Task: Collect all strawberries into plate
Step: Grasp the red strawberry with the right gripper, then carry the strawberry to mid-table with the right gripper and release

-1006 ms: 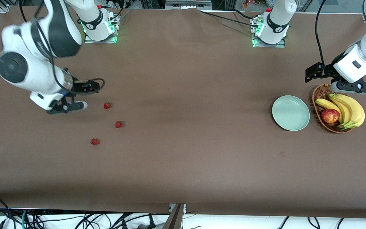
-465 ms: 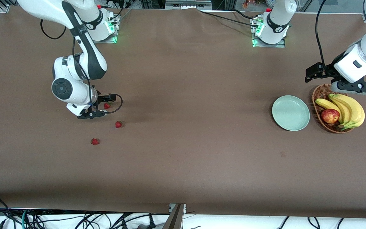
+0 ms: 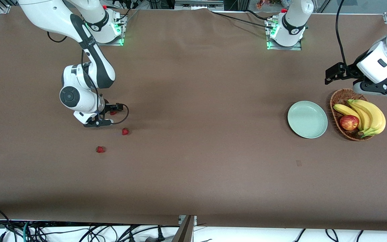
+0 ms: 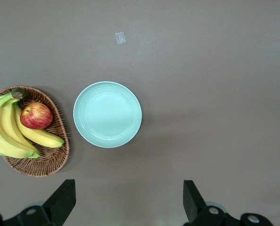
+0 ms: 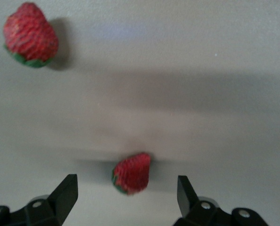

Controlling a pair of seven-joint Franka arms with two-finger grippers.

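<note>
Three strawberries lie toward the right arm's end of the table. My right gripper (image 3: 106, 116) is down around one strawberry (image 3: 113, 113), which it partly hides. In the right wrist view that berry (image 5: 131, 173) sits between the open fingers of the gripper (image 5: 127, 193), touching neither. A second strawberry (image 3: 125, 131) (image 5: 30, 34) and a third (image 3: 100, 149) lie nearer the front camera. The mint-green plate (image 3: 307, 119) (image 4: 107, 114) is empty, toward the left arm's end. My left gripper (image 3: 379, 88) (image 4: 128, 200) hangs open and empty over the table by the basket.
A wicker basket (image 3: 338, 98) (image 4: 42, 165) beside the plate holds bananas (image 3: 368, 113) and an apple (image 3: 349, 122). A small pale mark (image 3: 298, 163) is on the brown cloth nearer the front camera than the plate.
My right arm swung in over the table and lowered its gripper around the strawberry farthest from the front camera. The left gripper stayed about where it was.
</note>
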